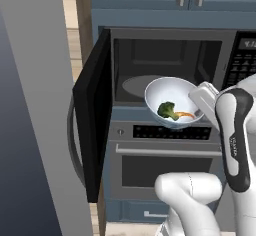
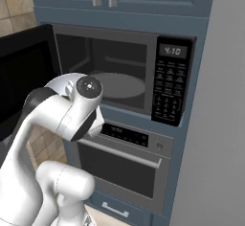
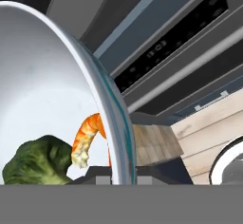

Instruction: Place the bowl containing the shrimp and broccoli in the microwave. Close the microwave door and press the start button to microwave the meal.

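From the left base view, the bowl (image 1: 172, 100) was round, glossy and pale bluish-white, tilted with its mouth facing the camera, and held up in front of the microwave (image 1: 170, 65) opening, low at its front edge. Inside lay a knobbly dark-green broccoli (image 1: 167, 110) and, touching its right side, a small curved orange shrimp (image 1: 185, 115). The hand (image 1: 201, 100) met the bowl's right rim. The door (image 1: 94, 115), a flat black slab, stood swung wide to the left. Below sat a silver-fronted oven (image 1: 162, 162) with a long bar handle.

From the right base view, the microwave (image 2: 124, 72) showed a smooth grey round turntable (image 2: 117, 84) in its dark cavity and a black keypad (image 2: 170, 93) on the right; the arm hid most of the bowl.

In the hand view, the bowl's (image 3: 52, 95) thin rim ran between the finger tips, so the hand (image 3: 116, 180) was closed narrowly on that rim. The ridged shrimp (image 3: 88, 137) rested beside the bumpy broccoli (image 3: 35, 163) at the bowl's low side. Beyond lay the oven's (image 3: 180, 52) dark panel and a pale wooden floor (image 3: 209, 133).
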Available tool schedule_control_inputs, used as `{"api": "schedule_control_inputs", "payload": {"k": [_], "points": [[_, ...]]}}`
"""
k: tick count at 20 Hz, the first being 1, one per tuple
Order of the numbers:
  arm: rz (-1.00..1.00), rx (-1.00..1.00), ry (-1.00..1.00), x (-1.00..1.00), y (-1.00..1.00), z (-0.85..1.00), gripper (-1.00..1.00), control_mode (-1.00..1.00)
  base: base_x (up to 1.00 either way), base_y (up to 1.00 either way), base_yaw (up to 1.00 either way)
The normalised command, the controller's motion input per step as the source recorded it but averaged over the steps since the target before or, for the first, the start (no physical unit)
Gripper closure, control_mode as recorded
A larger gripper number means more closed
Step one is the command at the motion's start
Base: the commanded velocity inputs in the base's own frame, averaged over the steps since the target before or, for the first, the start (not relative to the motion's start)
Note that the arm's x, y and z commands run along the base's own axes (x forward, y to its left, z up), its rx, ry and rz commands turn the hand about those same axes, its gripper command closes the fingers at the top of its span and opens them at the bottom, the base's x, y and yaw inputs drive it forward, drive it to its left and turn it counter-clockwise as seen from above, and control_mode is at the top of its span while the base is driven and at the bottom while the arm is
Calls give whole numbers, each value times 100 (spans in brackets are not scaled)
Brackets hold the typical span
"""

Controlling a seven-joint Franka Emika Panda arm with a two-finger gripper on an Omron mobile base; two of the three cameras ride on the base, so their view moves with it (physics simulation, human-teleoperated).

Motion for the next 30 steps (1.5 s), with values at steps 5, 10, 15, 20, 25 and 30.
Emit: {"api": "schedule_control_inputs", "payload": {"k": [5,10,15,20,25,30], "points": [[-15,0,0,47,-13,0,100,-100,0,0,0],[-20,0,0,57,-5,0,100,-100,0,0,0],[-16,0,0,71,-3,-1,100,-100,0,0,0],[-9,3,0,71,0,-17,100,-100,0,0,0],[-6,2,3,51,0,-9,100,-100,0,0,0],[-4,4,1,38,-3,-4,100,-100,0,0,0]]}}
